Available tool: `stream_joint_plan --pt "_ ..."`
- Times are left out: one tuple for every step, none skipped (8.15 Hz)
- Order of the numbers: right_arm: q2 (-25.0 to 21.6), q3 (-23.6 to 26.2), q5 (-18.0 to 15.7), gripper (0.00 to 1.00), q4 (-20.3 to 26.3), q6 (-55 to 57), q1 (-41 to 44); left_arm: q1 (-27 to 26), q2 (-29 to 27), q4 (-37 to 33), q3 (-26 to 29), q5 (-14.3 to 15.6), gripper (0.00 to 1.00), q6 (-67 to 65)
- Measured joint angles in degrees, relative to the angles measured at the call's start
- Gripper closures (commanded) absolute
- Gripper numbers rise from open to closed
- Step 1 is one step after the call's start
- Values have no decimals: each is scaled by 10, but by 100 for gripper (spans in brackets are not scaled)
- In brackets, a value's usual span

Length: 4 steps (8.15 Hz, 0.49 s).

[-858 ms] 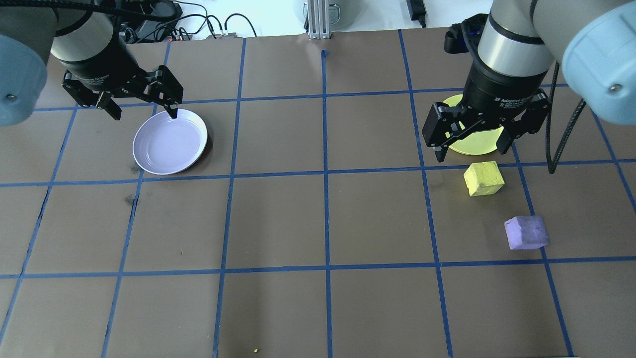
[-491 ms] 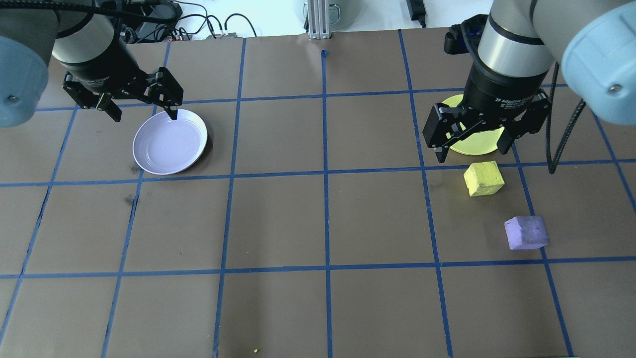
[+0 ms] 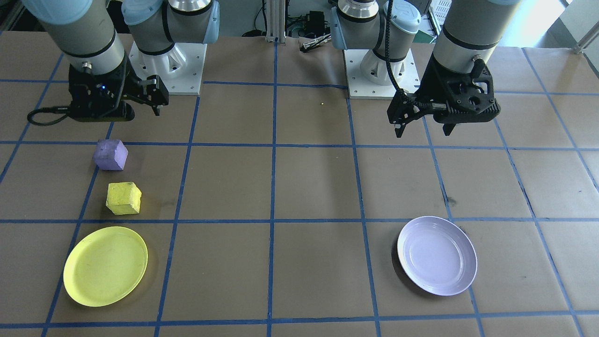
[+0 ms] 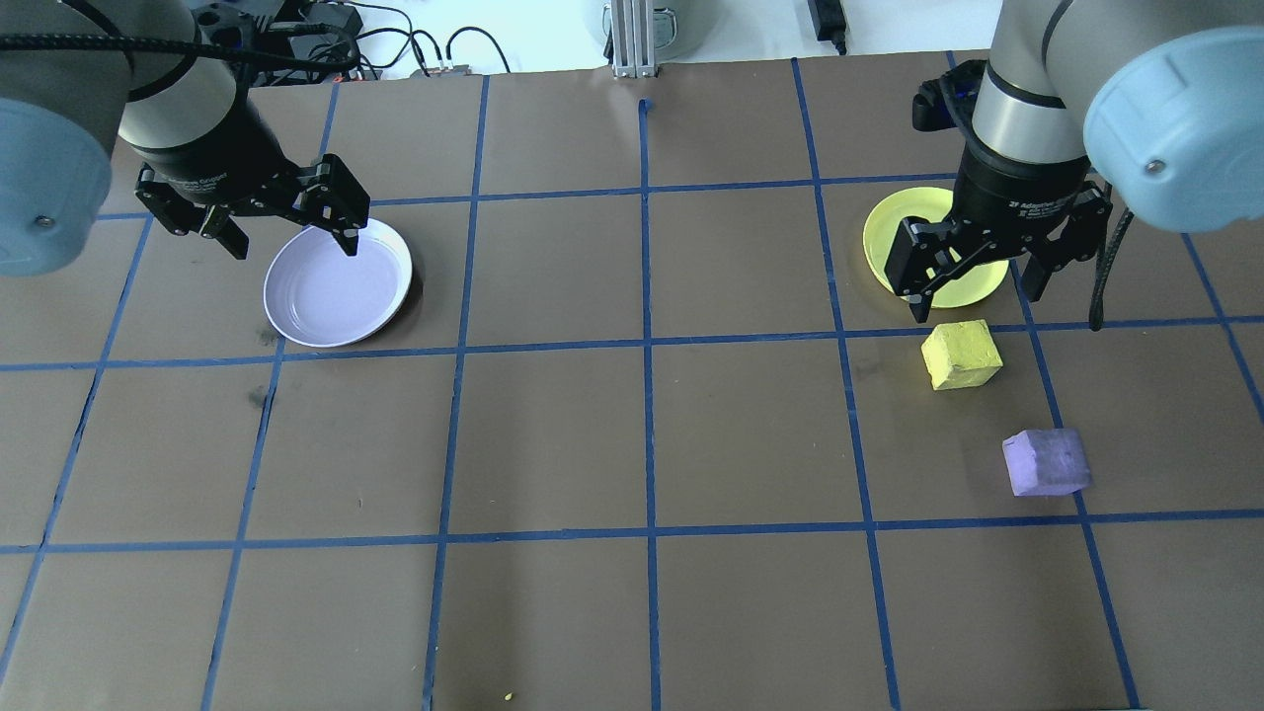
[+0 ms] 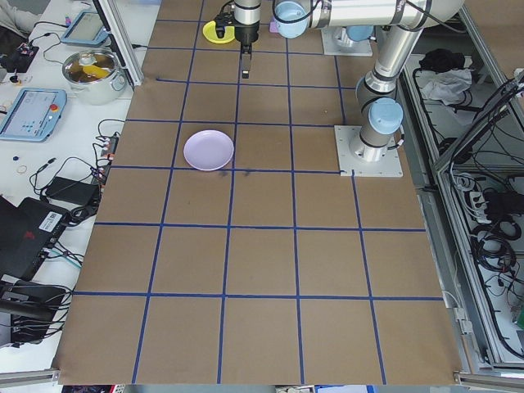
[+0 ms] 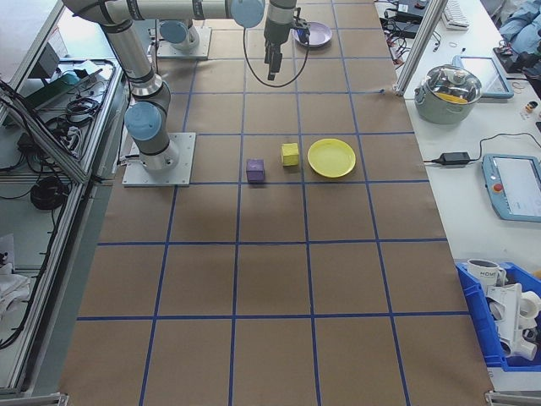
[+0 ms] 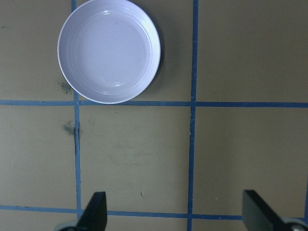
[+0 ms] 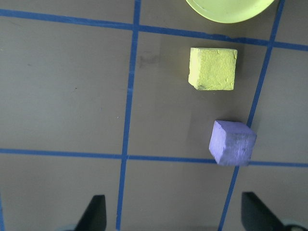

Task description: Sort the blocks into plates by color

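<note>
the yellow block (image 4: 961,355) and the purple block (image 4: 1046,461) both lie on the bench (image 4: 632,444), neither one on a plate. in the overhead view the yellow block sits just at 6 o'clock of the yellow plate (image 4: 913,237), across a blue tape line (image 4: 750,339) from it and not touching it, and the purple block lies near the yellow one at about 5 o'clock, apart from it, its corner close to another tape line. the lavender plate (image 4: 337,284) rests well apart from all of these, toward 9 o'clock across the bench, with nothing in it; the yellow plate also holds nothing. the right gripper (image 4: 978,291) hangs above the bench clear of the yellow plate, on the 6 o'clock side of the yellow block, its fingers (image 4: 922,306) released and spread wide with nothing between them; its wrist camera looks straight down on both blocks and the plate's rim. the left gripper (image 4: 292,237) hovers high over the bare bench on the 6 o'clock side of the lavender plate, its fingers (image 4: 350,241) likewise spread apart and carrying nothing. the bench is brown, marked into squares by the blue tape.
</note>
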Motion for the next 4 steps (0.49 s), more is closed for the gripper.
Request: stream_joint_plan --pt "21 28 -6 1 -52 -33 -29 0 0 0 -1 0 0 0" --pt "44 63 -6 1 -120 -68 -61 0 0 1 -1 0 0 0" --pt "69 95 -3 1 -193 -97 -85 0 0 1 -1 0 0 1" --pt "99 116 3 1 -252 -113 -98 0 0 1 -1 0 0 0"
